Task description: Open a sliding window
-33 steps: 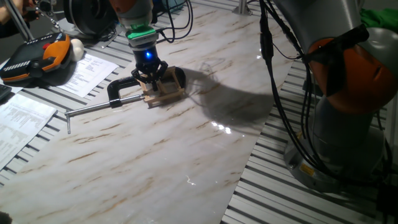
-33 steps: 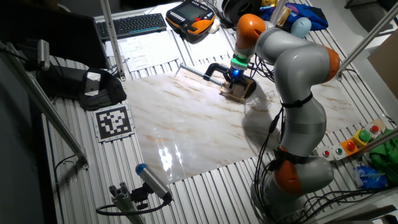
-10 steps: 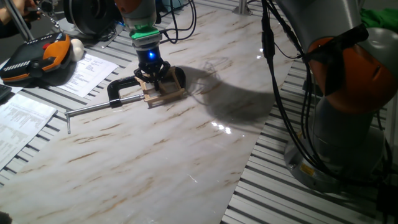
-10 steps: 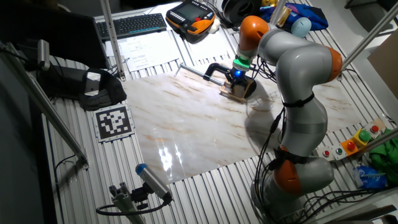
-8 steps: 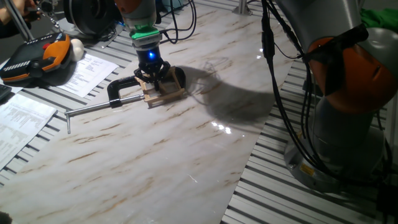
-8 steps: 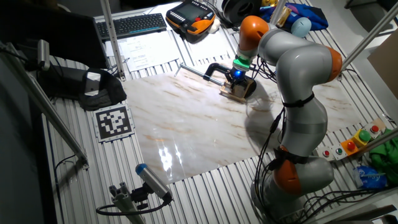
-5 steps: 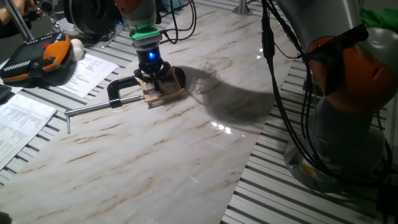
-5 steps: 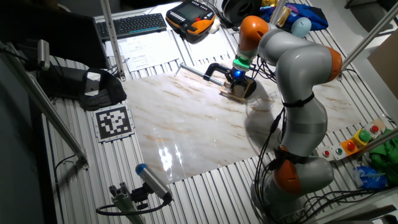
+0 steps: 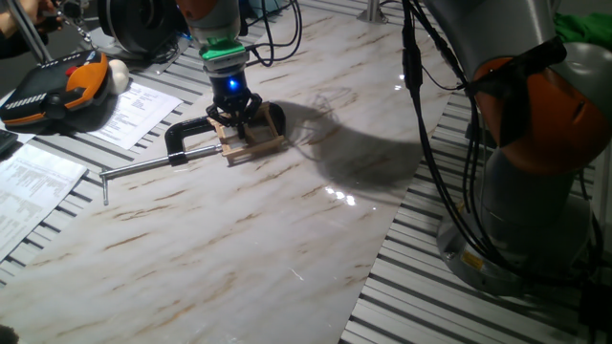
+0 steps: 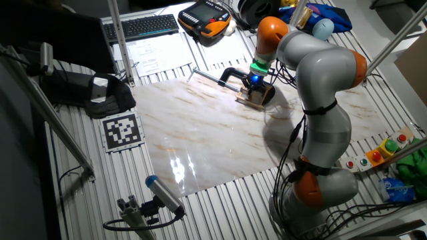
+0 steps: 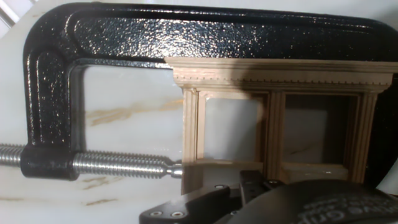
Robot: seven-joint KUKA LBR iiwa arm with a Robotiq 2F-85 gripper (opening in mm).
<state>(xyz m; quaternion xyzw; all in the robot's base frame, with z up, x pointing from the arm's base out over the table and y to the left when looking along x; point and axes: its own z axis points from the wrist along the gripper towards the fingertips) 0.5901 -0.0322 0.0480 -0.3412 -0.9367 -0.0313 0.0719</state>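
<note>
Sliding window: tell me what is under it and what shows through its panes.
The sliding window lies on the marble tabletop, held by the black C-clamp. Veined marble shows through the left pane; the right pane is shaded. The gripper body covers the frame's lower edge, so its fingertips are hidden.

Hemmed in by the black clamp (image 9: 187,137) left of the window (image 9: 251,140); bare tabletop (image 9: 287,220) open toward the front.

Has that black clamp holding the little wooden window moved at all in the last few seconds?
No. The black C-clamp lies in the same spot on the marble tabletop, its steel bar pointing at the same papers, with the sliding window in it.
</note>
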